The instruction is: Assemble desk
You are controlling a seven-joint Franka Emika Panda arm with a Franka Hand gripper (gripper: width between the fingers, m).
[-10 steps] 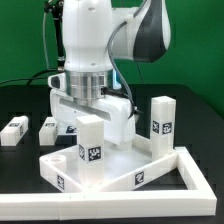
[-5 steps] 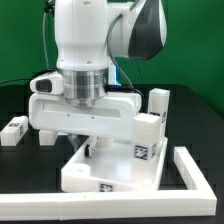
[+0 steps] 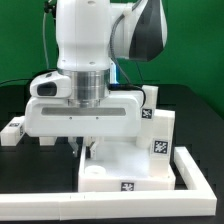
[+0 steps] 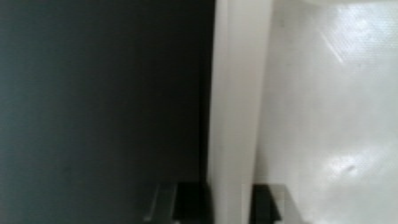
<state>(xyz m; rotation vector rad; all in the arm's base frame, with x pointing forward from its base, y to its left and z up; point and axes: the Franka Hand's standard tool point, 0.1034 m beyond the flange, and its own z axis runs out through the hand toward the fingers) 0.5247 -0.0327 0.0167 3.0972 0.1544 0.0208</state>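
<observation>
The desk's white panel (image 3: 125, 165) lies on the black table with two tagged white legs (image 3: 160, 135) standing in its sockets on the exterior view's right. My gripper (image 3: 86, 148) reaches straight down onto the panel's left edge, and the wide white hand hides most of the panel's back. In the wrist view the raised rim (image 4: 237, 100) runs as a pale strip between the two dark fingertips (image 4: 180, 200), and my gripper (image 4: 228, 201) is shut on it. The panel's inner face (image 4: 329, 90) shows beside the rim.
Two loose tagged legs (image 3: 12, 130) (image 3: 46, 131) lie on the table at the exterior view's left. A raised white L-shaped rail (image 3: 196, 168) borders the panel at the front and right. A green wall stands behind.
The hand has turned about its vertical axis with the panel in its grip. The panel swung round, and its front standing leg moved to the exterior view's right.
</observation>
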